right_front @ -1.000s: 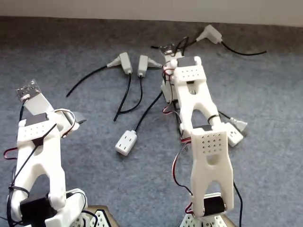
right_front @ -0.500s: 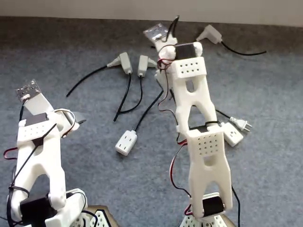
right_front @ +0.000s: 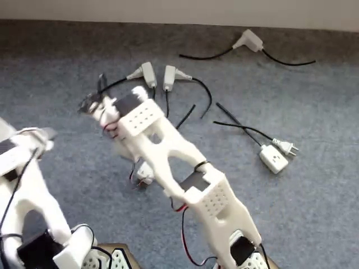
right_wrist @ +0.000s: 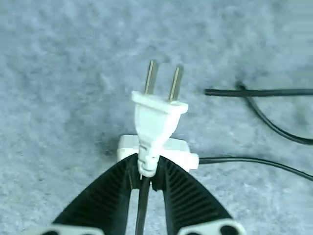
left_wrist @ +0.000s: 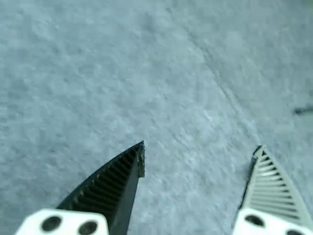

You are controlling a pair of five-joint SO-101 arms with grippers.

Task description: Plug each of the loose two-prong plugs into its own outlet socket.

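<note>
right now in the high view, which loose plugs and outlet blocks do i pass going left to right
plug in the right gripper, over an outlet block → second outlet block → loose plug beside it

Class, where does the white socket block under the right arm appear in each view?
High view: the socket block sits left of centre, partly under the right arm.
Right wrist view: just behind the plug held in the right gripper.
Left wrist view: carpet beyond the open left gripper.
Shared landmark: the grey carpet.
</note>
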